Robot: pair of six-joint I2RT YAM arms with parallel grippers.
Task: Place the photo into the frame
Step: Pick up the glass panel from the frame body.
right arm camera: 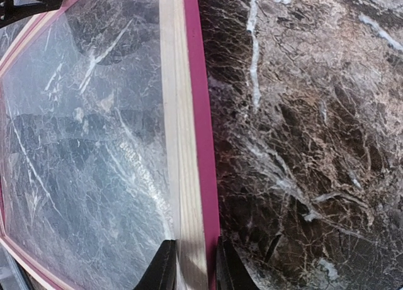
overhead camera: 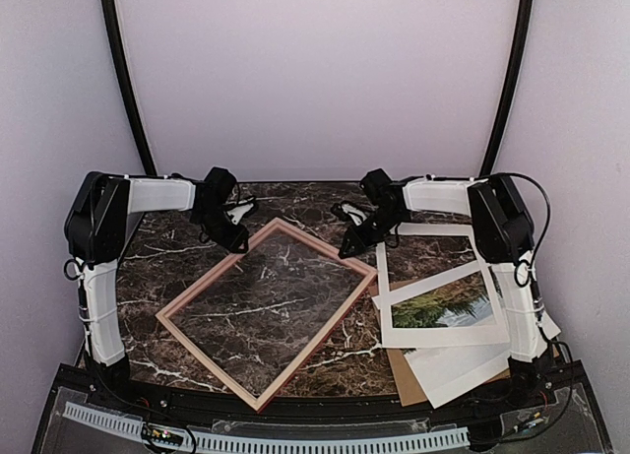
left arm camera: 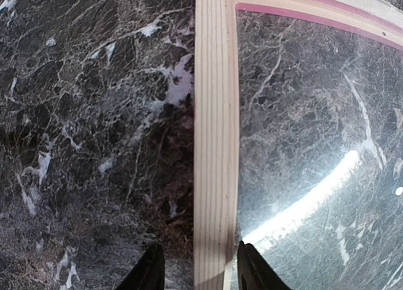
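Note:
The frame (overhead camera: 209,363) lies flat and diagonal on the marble table, pale back up, with a clear pane in it. My left gripper (overhead camera: 239,245) is open and straddles its upper-left rail (left arm camera: 214,145), with a gap on the outer side (left arm camera: 196,271). My right gripper (overhead camera: 346,252) is closing on the upper-right rail (right arm camera: 179,145), its jaws on both sides (right arm camera: 195,268), and the pink-red edge shows there. The photo (overhead camera: 448,306), trees and pale sky with a white margin, lies on the table to the right of the frame.
A white mat board (overhead camera: 433,229) with a window lies on top of the photo. A brown backing board (overhead camera: 402,375) and a white sheet (overhead camera: 463,370) lie under it near the front right edge. Dark marble table (overhead camera: 157,247) all round.

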